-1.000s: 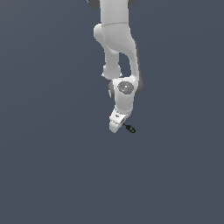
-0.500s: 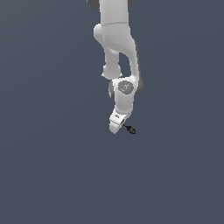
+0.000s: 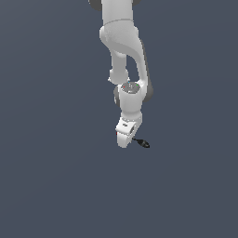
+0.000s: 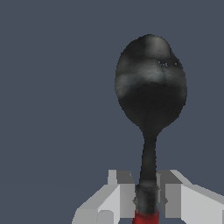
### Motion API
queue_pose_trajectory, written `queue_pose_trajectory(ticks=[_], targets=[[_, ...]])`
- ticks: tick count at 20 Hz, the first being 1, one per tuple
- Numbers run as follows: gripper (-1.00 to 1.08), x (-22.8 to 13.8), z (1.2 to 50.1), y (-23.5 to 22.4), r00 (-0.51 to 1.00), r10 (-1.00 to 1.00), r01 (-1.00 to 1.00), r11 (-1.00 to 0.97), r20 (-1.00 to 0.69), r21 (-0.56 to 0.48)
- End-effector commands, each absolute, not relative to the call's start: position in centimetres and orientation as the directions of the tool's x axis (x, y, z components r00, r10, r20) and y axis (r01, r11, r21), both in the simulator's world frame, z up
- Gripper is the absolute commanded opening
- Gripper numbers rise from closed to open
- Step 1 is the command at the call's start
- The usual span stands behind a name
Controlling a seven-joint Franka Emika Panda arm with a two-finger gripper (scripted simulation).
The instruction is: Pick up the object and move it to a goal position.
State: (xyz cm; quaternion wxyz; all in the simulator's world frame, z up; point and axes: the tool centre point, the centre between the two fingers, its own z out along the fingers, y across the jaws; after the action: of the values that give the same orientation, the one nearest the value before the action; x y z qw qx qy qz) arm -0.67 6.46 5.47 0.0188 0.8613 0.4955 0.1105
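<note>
**Spoon held fast, arm on the move**

Going left to right in the exterior view: bare grey floor, then the white arm (image 3: 124, 56) reaching down to the claw (image 3: 124, 139), then the spoon (image 3: 141, 142), whose black head pokes out from the claw toward the exterior view's right. Beyond it, more empty grey.

What has changed over the last second is small — the wrist has turned a little, and claw and spoon sit slightly lower and further right than in both earlier pictures. The likely reading: the grasp is settled and the carry is under way. No goal marker shows, so how close the spoon is to its target cannot be told.

The wrist view confirms the hold. The claw (image 4: 146, 199) is closed on the spoon (image 4: 150, 92), its two grey fingers (image 4: 122, 192) pressing either side where the black neck meets the red handle — the oval head stands straight out ahead of the fingertips, centred between them and not visibly tilted.
</note>
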Motion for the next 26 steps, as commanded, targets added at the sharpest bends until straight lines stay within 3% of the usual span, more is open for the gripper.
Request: queue_pose_trajectory(ticks=[1,12,26], targets=[[-1.0,1.5,7.2,6.6,0.45,0.865,0.85,-0.491,0.222,0.19],[-1.0,9.0,16.6,7.6,0.258,0.873,0.811,-0.428,0.414,0.398],[-1.0,13.3,27.5,8.3,0.028,0.842,0.713,-0.394,0.538,0.58]])
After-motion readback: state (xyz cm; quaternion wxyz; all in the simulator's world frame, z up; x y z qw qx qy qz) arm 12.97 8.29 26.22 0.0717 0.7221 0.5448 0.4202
